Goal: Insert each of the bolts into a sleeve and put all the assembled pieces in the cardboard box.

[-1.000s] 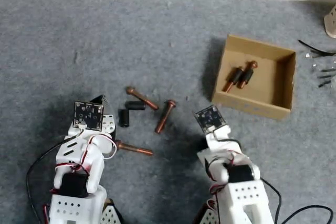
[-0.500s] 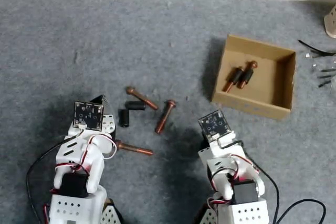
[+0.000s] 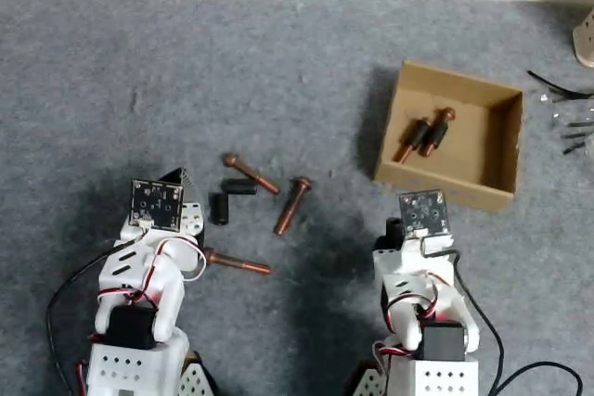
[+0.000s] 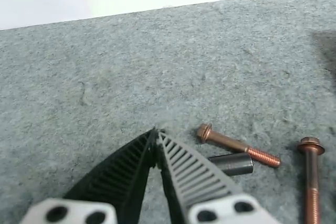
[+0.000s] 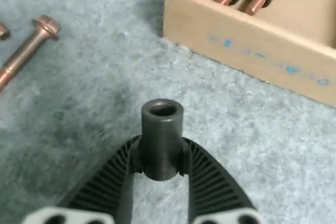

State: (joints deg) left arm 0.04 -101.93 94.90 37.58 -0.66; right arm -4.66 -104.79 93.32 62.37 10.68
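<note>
Grey felt is covering the desk (image 3: 111, 71), and on it we are judging the job partly done. The right end effector (image 5: 161, 153) is clamping a black sleeve (image 5: 161, 124) with one open end exposed beyond the fingers, presumably so that a bolt can be fed straight into the bore. It is hanging just on the near side of the cardboard box (image 3: 445, 190), where two assembled pieces (image 3: 422, 136) are lying side by side.

Left of the box, loose parts are waiting on the felt: a far bolt (image 3: 251, 173), a middle bolt (image 3: 291, 204) and a near bolt (image 3: 237, 262) just beside the left arm. A second sleeve (image 3: 238, 186) is lying against the far bolt, and a third sleeve (image 3: 219, 208) just nearer.

The left end effector (image 4: 156, 140) is pinched narrow, holding nothing, and pointing at the felt left of those parts. We are expecting it to fetch a bolt for the held sleeve.

Cables (image 3: 566, 118) are trailing at the far right edge.
</note>
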